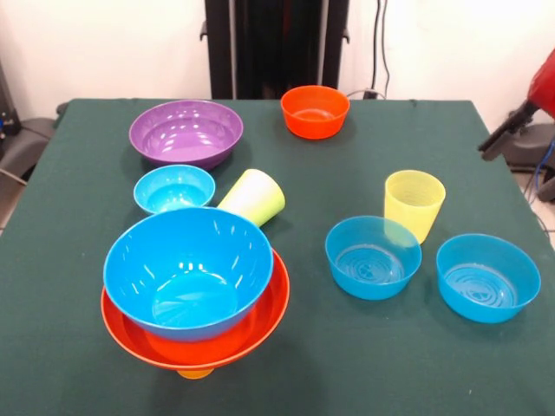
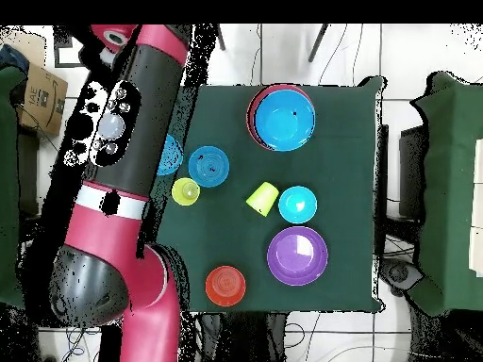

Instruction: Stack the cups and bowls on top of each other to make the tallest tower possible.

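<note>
The tower stands at the table's near left: a big blue bowl (image 1: 186,269) nested in a wider orange bowl (image 1: 204,342) over an orange cup (image 1: 195,373), of which only the bottom shows. It also shows in the overhead view (image 2: 281,118). A lime green cup (image 1: 253,196) lies on its side behind it. A pale yellow cup (image 1: 414,202) stands upright. Two medium blue bowls (image 1: 373,256) (image 1: 487,277), a small blue bowl (image 1: 173,188), a purple bowl (image 1: 186,132) and a small orange bowl (image 1: 315,111) sit apart, open side up. The arm (image 2: 132,141) shows; the gripper is partly in view at the front view's right edge.
The red arm (image 1: 545,82) hangs beside the table's right edge in the front view, off the green table (image 1: 347,347). In the overhead view it covers part of one medium blue bowl (image 2: 173,156). The black pedestal (image 1: 276,48) stands behind the far edge.
</note>
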You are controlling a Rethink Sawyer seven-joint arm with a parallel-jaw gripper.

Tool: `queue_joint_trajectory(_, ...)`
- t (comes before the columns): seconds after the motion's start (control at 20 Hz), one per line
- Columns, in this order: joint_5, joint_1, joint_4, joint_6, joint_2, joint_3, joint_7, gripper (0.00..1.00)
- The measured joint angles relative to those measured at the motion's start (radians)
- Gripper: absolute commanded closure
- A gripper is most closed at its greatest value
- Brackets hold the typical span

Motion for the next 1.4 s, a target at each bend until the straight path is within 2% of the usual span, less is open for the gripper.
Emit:
queue_joint_trajectory(0.8,-0.121,0.016,0.085,-0.185,0.065,0.092,0.0,0.0)
queue_joint_trajectory(1.4,-0.137,0.017,0.087,-0.193,0.105,0.163,0.027,0.0)
